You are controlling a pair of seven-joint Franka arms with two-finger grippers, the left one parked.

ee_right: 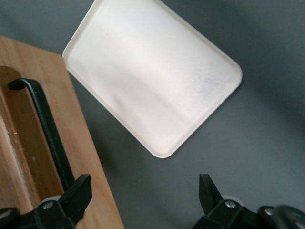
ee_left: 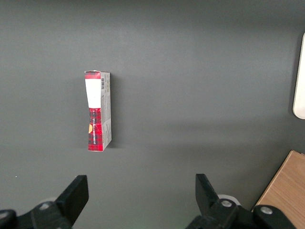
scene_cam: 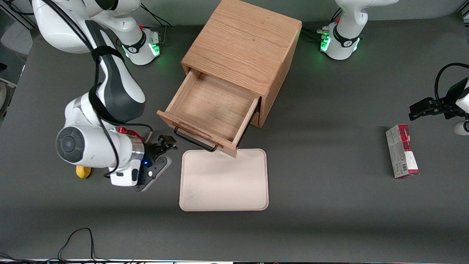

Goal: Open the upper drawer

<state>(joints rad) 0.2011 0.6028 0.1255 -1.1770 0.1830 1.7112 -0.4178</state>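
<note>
Upper drawer out, claw released

The drawer (scene_cam: 210,110) stands pulled out of the cabinet (scene_cam: 243,46), its black handle (scene_cam: 194,141) just over the cream tray (scene_cam: 223,181). The gripper (scene_cam: 166,145), fingers spread, hovers at the handle's 9 o'clock. The red box (scene_cam: 402,151) carries print too small to read

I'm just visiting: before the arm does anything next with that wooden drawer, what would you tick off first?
1. Upper drawer pulled out of the cabinet: ok.
2. Drawer inside bare: ok.
3. Gripper off the black handle, fingers apart, beside the drawer front: ok.
4. Tray just in front of the open drawer, its edge under the drawer's front corner: not ok if pulling farther.
5. Lower drawer shut: cannot tell.
6. Red box lying toward the parked arm's end: ok.
</note>
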